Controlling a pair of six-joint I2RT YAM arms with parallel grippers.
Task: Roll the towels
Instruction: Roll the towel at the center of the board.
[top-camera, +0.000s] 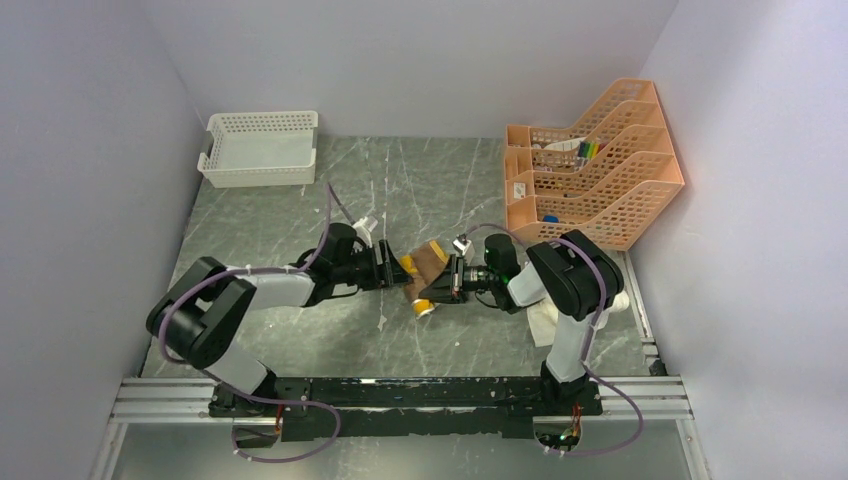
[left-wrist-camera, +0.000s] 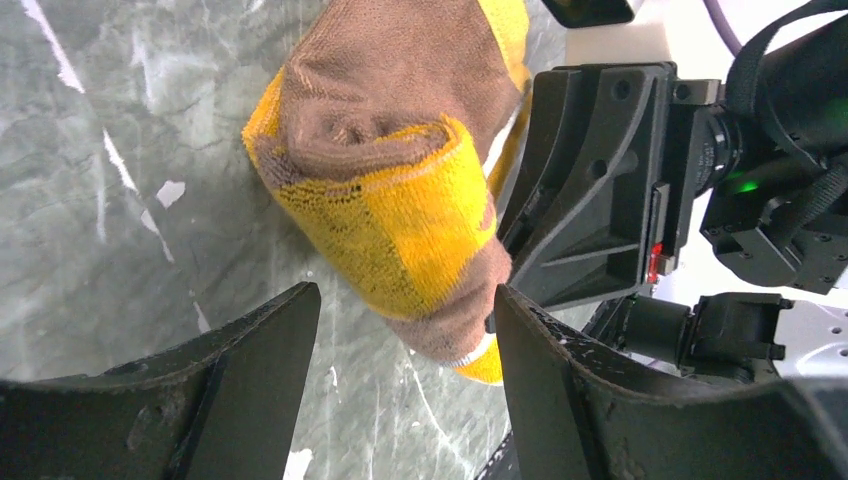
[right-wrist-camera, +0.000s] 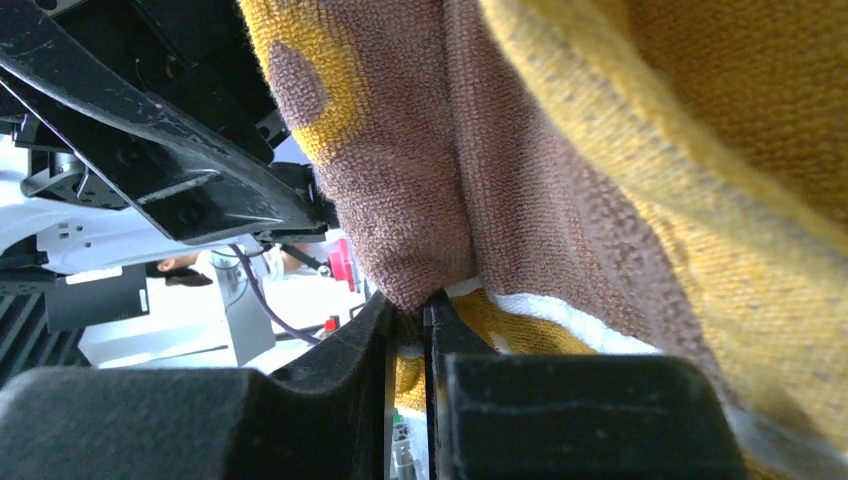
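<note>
The mustard-yellow and brown towel (top-camera: 428, 272) lies bunched and partly rolled at the table's middle, between my two grippers. In the left wrist view its rolled end (left-wrist-camera: 400, 190) sits just ahead of my left gripper (left-wrist-camera: 405, 305). That gripper is open, its fingers (left-wrist-camera: 270, 345) straddling the towel's lower tip without closing on it. My right gripper (right-wrist-camera: 410, 305) is shut, pinching a brown fold of the towel (right-wrist-camera: 560, 180) between its pads. From above, the left gripper (top-camera: 392, 268) and right gripper (top-camera: 452, 278) face each other across the cloth. A cream towel (top-camera: 545, 322) lies partly hidden under the right arm.
A white lattice basket (top-camera: 260, 148) stands at the back left. An orange tiered file rack (top-camera: 595, 165) holding small items stands at the back right. Walls close in on three sides. The right gripper's black body (left-wrist-camera: 600, 190) is close beside the left gripper's right finger.
</note>
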